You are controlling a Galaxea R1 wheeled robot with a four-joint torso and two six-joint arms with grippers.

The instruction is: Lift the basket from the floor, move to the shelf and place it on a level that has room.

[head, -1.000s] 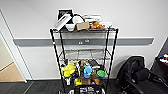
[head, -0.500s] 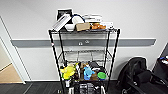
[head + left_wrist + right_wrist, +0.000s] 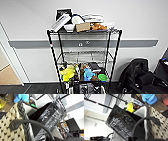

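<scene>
The basket (image 3: 15, 125) hung close before the shelf (image 3: 83, 60), its black contents (image 3: 87, 88) at the head view's lower edge, below the bare level (image 3: 83, 53). Each wrist sat tight beside a dark handle (image 3: 144, 120); each set of jaws gripped its handle.

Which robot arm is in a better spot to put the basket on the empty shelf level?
Neither clearly; probably both together. The left wrist view sits close to one handle of the basket, the right wrist view close to the other handle. The bare level lies straight ahead.
</scene>
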